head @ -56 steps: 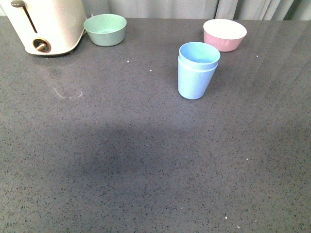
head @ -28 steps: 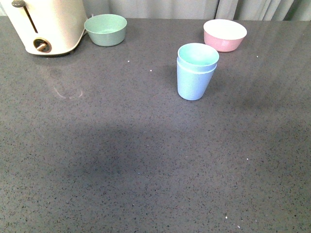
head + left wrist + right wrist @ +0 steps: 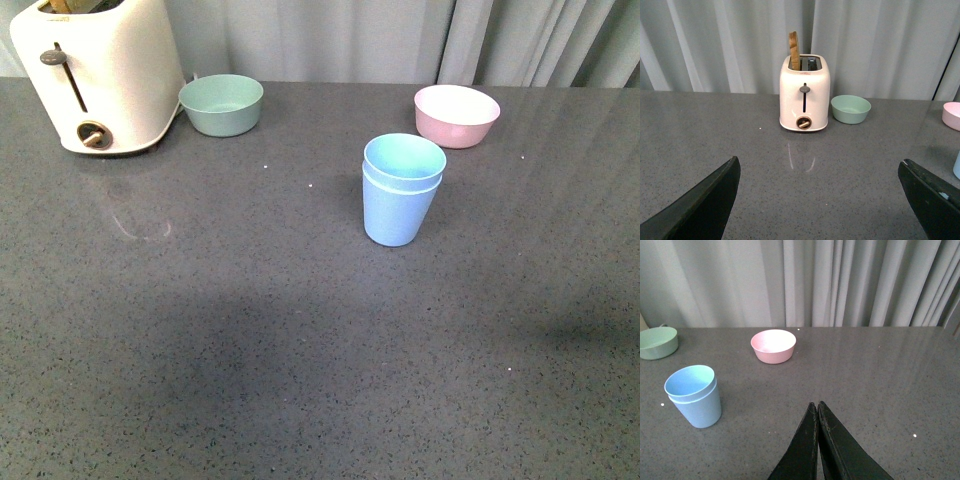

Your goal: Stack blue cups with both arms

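The two blue cups (image 3: 402,190) stand nested one inside the other, upright on the grey counter (image 3: 250,350) right of centre. They also show in the right wrist view (image 3: 693,395), and one edge shows in the left wrist view (image 3: 957,166). Neither arm shows in the front view. My left gripper (image 3: 820,185) is open and empty above bare counter, facing the toaster. My right gripper (image 3: 816,406) is shut on nothing, hovering over the counter well clear of the cups.
A cream toaster (image 3: 100,80) with a slice in it stands at the back left, a pale green bowl (image 3: 221,103) beside it. A pink bowl (image 3: 457,114) sits behind the cups. Grey curtains hang behind the counter.
The front view has shifted: everything sits lower in the frame and more of the toaster and curtain shows. The nested cups have not moved on the counter.
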Robot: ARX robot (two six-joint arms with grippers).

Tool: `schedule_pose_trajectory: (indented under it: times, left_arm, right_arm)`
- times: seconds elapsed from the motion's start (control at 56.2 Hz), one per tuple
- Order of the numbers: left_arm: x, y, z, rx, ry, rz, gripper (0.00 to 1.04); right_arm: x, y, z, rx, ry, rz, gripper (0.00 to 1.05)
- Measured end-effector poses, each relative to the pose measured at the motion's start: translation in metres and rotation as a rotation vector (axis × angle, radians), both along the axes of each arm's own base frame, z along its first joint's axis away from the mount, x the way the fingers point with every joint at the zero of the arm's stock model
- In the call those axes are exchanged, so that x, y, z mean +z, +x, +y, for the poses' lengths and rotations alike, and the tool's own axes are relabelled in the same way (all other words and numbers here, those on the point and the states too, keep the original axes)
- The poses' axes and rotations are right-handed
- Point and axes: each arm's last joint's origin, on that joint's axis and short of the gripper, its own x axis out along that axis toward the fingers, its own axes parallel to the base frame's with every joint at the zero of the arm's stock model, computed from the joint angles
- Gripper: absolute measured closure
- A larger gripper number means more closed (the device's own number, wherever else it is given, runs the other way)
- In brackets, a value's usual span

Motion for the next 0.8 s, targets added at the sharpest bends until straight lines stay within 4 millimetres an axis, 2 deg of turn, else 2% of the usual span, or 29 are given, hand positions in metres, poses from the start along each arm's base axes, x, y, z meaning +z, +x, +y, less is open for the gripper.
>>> schedule_pose_trajectory:
  times: [0.285,0.8]
  left_arm:
    - [0.000,0.000,0.000,0.000,0.000,0.000,0.09]
    - [0.000,0.000,0.000,0.000,0.001,0.000,0.09]
  right_arm:
    - [-0.011,-0.016,0.000,0.000,0.000,-0.010,1.03]
    - [-0.007,-0.032,0.000,-0.001,0.000,-0.034,1.03]
